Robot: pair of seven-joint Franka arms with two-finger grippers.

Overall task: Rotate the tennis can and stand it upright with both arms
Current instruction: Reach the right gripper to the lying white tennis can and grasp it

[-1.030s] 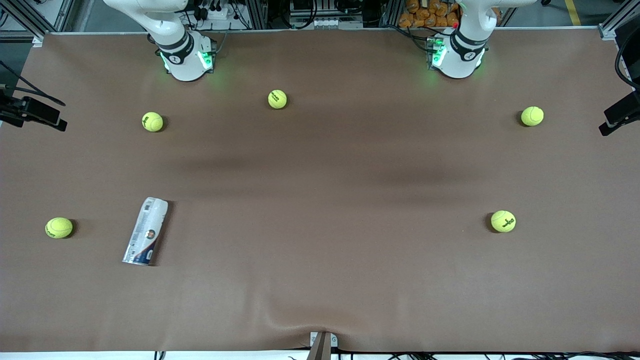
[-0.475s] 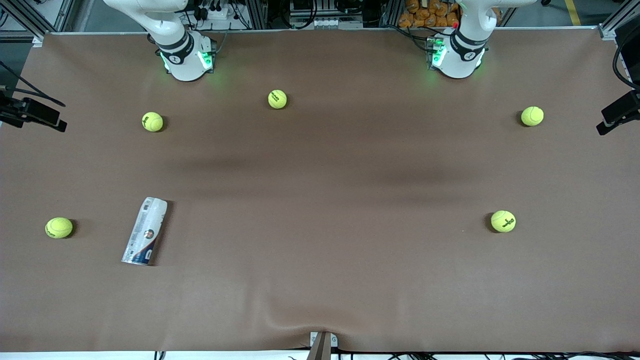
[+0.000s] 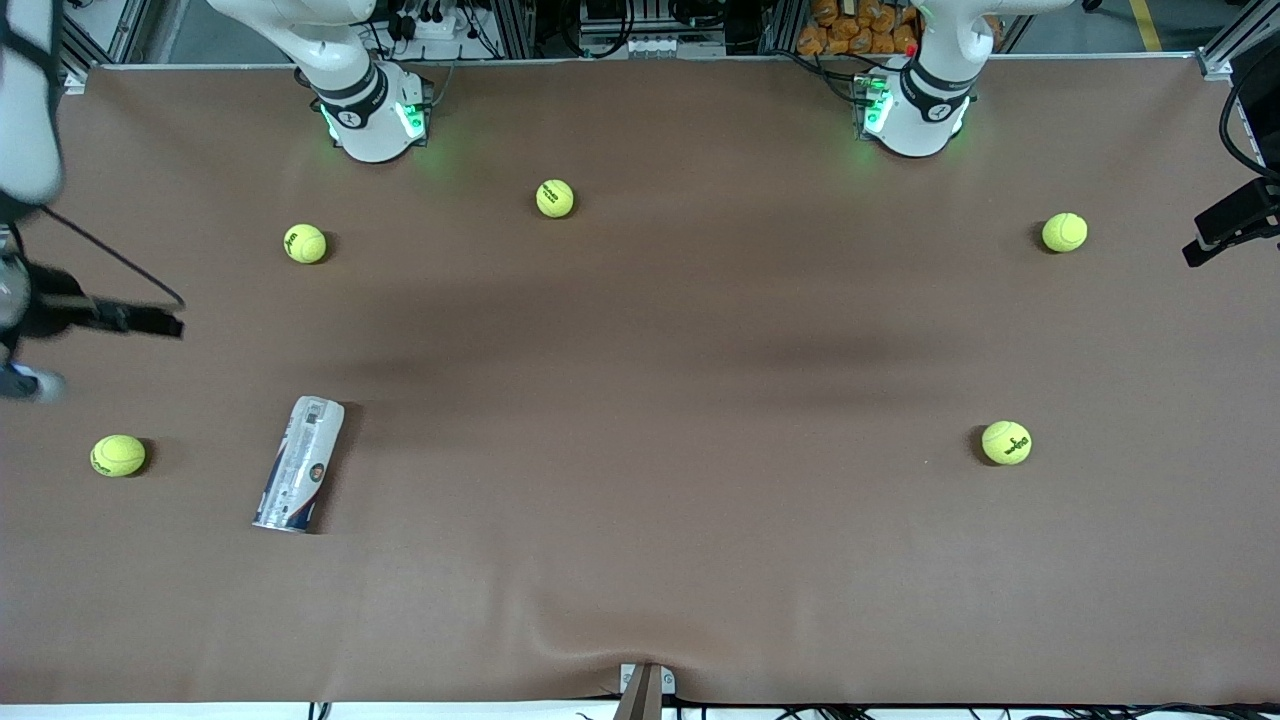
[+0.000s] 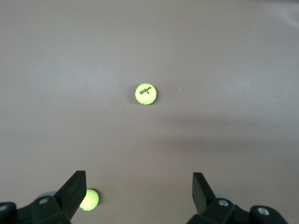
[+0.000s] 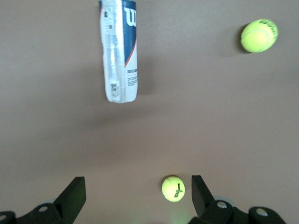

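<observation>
1. Brown covering spreads over the whole table (image 3: 640, 340); it gives us a flat floor for the can but also lets a round thing roll, so we judge that every push should be slow.
2. White arms come next. We see the right arm (image 3: 25, 100) at its end of the table, and the left arm (image 3: 935, 60) shows little more than its base, its hand out at the table's edge.
3. We find the can (image 3: 298, 463) lying on its side toward the right arm's end, one end pointing roughly at the front camera, with a ball (image 3: 118, 455) near it.
4. We see the right gripper (image 5: 138, 196) high over the table with the can (image 5: 119, 51) in its wrist view; fingers spread wide, holding nothing.
5. We see the left gripper (image 4: 138, 191) over its own end, also wide and empty, a ball (image 4: 145, 94) beneath it. It waits.
6. We judge the step is the approach: we should bring the right gripper down across the can's width near mid-length, steering off the ball, before the left arm helps to tip it up.
</observation>
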